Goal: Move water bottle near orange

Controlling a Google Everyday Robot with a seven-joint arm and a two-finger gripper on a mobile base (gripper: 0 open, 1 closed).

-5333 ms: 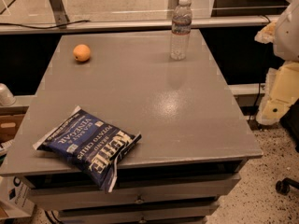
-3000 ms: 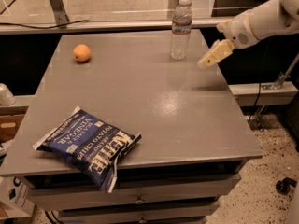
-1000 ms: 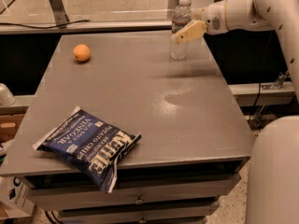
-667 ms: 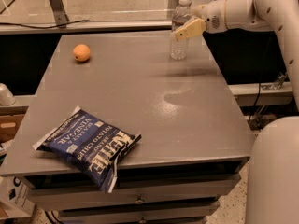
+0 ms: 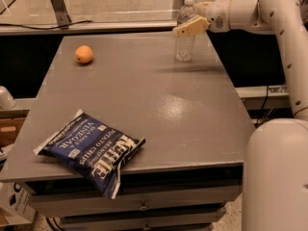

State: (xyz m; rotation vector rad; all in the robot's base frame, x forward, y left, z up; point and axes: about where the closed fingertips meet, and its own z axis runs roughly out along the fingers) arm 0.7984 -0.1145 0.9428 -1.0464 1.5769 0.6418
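The water bottle (image 5: 185,47), clear with a white cap, stands upright at the far right of the grey table (image 5: 183,109). My gripper (image 5: 186,20) reaches in from the right at the height of the bottle's shoulder. It is open, with one cream finger (image 5: 191,27) in front of the bottle and the other behind it near the cap. The bottle's base rests on the table. The orange (image 5: 84,54) lies at the far left of the table, well apart from the bottle.
A blue chip bag (image 5: 91,150) lies at the table's front left, overhanging the front edge. My white arm (image 5: 284,42) runs down the right side of the table. A rail and a metal post (image 5: 57,4) stand behind the table.
My gripper has swung from the right of the table to the bottle and now has its fingers on either side of the bottle's upper part. The bottle, orange and bag have not moved.
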